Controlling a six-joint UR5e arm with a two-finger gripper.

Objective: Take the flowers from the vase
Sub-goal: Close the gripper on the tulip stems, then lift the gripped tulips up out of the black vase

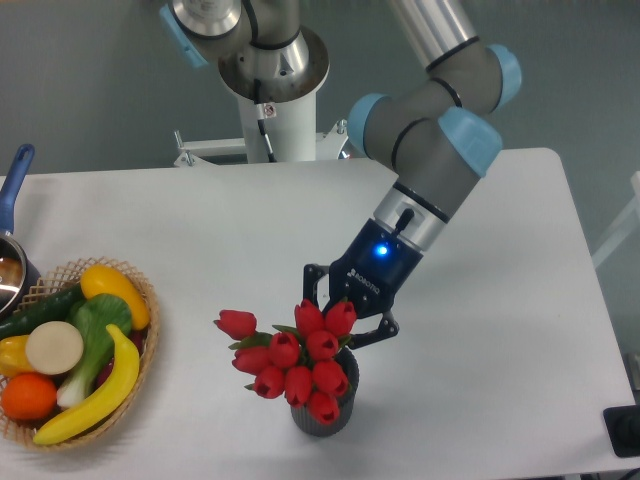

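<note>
The tool [345, 318] seems clamped on the flowers [295, 360] above the vase [325, 412].

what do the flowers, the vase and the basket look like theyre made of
The flowers: likely plastic or fabric, going by the uniform, smooth red buds with a slight sheen. The vase: dark grey with vertical ribs and a matte look, perhaps plastic or ceramic; the picture leaves it open. The basket: woven wicker or straw, tan, with a visibly plaited rim.
</note>
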